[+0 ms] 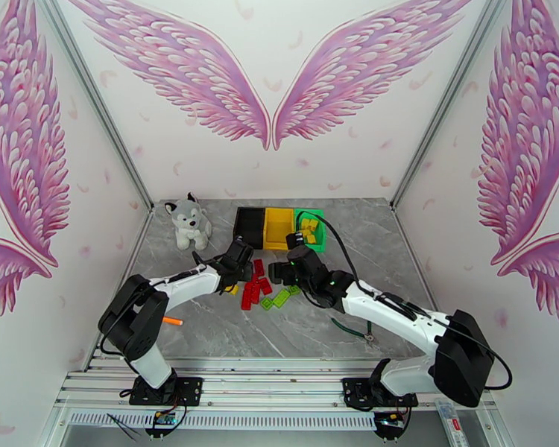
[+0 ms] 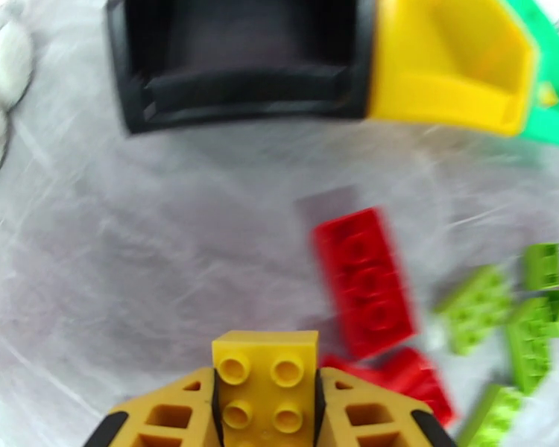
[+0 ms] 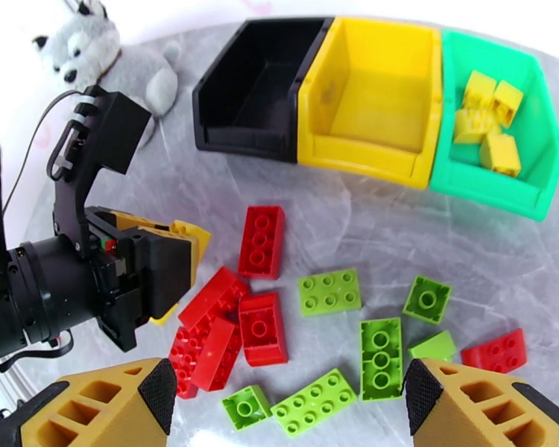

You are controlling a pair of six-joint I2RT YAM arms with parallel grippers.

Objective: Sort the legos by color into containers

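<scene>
Left fingers grip lego over marble.

White panel walls painted with large pink feathered wings close in the grey marble-patterned tabletop on left, far and right. Slanting silver metal posts mark the far corners. The light is bright and even.

The table looks like smooth grey marble with a soft shine. The three bins are glossy plastic. The bricks are smooth, shiny plastic. The toy dog is soft, fluffy cloth.
</scene>
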